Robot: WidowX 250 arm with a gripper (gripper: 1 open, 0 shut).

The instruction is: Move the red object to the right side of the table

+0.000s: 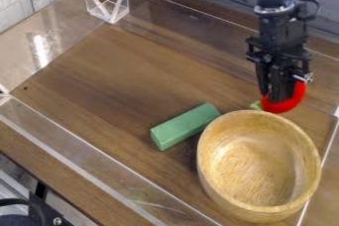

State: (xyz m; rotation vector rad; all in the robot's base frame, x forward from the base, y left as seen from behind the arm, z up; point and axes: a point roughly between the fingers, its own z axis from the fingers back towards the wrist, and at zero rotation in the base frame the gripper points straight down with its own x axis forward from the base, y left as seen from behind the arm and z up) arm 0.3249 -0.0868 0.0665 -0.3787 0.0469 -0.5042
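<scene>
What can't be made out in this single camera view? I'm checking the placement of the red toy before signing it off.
- Red object: its left part is hidden by the gripper shut on it; whether it touches the table cannot be told.
- Arm above the gripper: cut off by the top edge.

You see a bright red toy fruit (283,97), a green block (184,126), a pale wooden bowl (260,164), and a dark brown wood-grain surface (133,71).
</scene>
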